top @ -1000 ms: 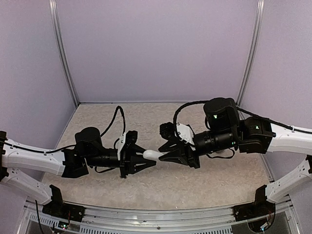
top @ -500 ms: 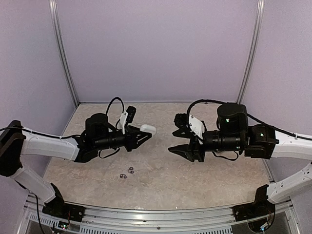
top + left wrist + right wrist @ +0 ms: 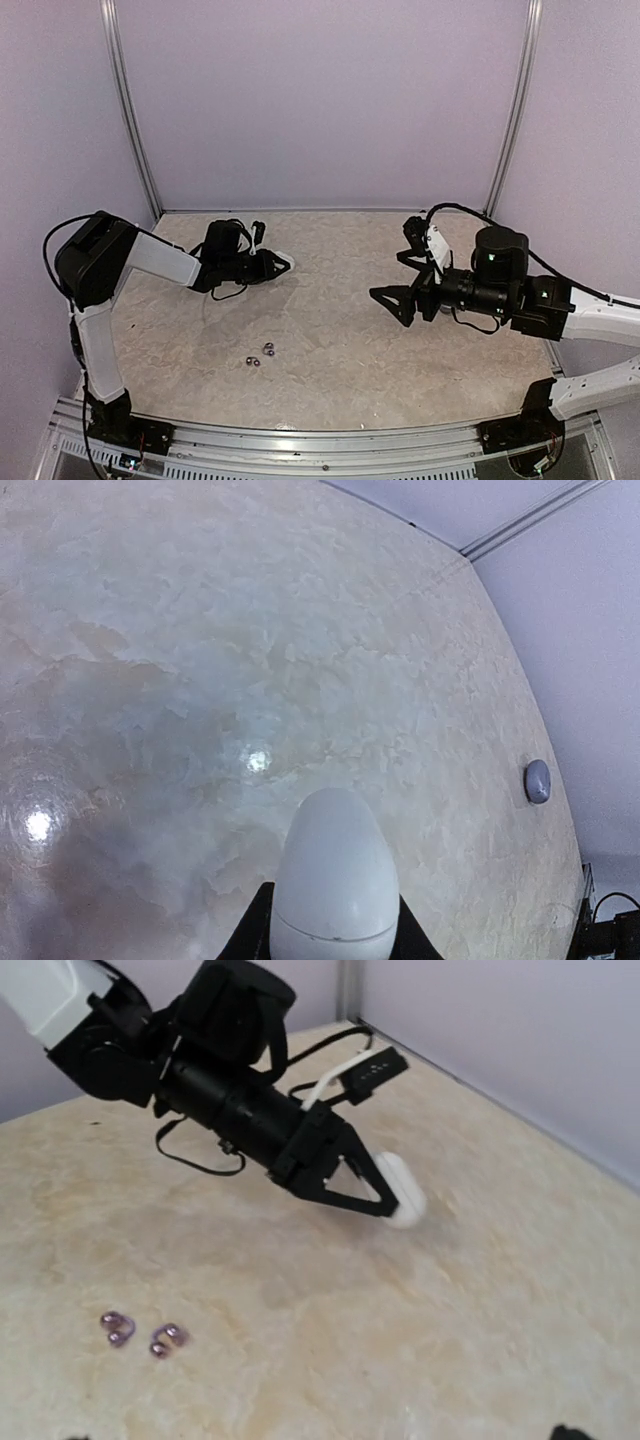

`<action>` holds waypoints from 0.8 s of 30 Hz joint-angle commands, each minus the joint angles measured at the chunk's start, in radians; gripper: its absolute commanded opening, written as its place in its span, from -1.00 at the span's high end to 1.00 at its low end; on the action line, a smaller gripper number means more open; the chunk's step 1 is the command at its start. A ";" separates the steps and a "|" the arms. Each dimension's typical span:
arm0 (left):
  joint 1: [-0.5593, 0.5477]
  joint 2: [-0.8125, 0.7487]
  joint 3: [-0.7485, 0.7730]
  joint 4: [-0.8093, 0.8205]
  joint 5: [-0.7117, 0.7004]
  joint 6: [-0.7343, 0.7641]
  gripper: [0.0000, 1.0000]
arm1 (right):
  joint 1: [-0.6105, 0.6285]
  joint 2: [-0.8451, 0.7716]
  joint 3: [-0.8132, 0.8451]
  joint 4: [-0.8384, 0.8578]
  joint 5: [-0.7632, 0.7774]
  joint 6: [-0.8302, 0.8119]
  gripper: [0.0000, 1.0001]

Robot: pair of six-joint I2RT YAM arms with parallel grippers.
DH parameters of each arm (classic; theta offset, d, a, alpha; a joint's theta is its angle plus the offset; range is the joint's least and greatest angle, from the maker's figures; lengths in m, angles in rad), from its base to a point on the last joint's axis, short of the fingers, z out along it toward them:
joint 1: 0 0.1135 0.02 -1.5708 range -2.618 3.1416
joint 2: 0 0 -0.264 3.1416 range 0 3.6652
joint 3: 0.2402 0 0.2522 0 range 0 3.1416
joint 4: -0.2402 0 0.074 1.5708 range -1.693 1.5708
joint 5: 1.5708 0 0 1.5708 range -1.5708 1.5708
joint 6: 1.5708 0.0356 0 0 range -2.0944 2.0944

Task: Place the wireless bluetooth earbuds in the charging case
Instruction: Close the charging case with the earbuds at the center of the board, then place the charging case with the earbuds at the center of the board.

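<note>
My left gripper [image 3: 275, 265] is shut on a white oval charging case [image 3: 284, 260], low over the table at the back left. The left wrist view has the case [image 3: 335, 870] closed, sticking out forward between the dark fingers [image 3: 254, 932]. The right wrist view shows that gripper [image 3: 385, 1200] and the case [image 3: 402, 1195] from across the table. Two dark purple earbuds [image 3: 262, 354] lie loose side by side at the front centre, one [image 3: 118, 1327] left of the other [image 3: 167, 1339]. My right gripper [image 3: 390, 275] hangs open and holds nothing at the right, well away from the case and the earbuds.
A small grey-purple oval object [image 3: 537, 781] lies by the foot of the wall in the left wrist view. Lilac walls enclose the beige mottled table [image 3: 330, 380] at the back and sides. The left arm's cable [image 3: 190, 1155] trails over the table.
The right gripper let go of the case, opened wide and drew back to the right. The left arm swung to the back left with the case, uncovering the two earbuds.
</note>
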 commanded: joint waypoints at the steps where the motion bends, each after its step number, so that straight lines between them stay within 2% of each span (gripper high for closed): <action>1: 0.029 0.083 0.098 -0.119 -0.001 -0.027 0.85 | -0.026 -0.036 -0.051 0.084 0.092 0.128 -0.99; 7: 0.054 0.166 0.164 -0.227 -0.026 -0.024 0.73 | -0.080 -0.108 -0.113 0.139 0.131 0.241 -0.99; 11: 0.060 0.184 0.185 -0.276 -0.046 -0.023 0.59 | -0.108 -0.103 -0.088 0.076 0.140 0.268 -0.99; 17: 0.073 0.168 0.189 -0.346 -0.097 -0.017 -0.09 | -0.134 -0.069 -0.036 -0.002 0.128 0.276 -0.99; 24: 0.080 0.069 0.149 -0.404 -0.181 0.026 -0.53 | -0.205 -0.073 -0.014 -0.049 0.019 0.270 -0.99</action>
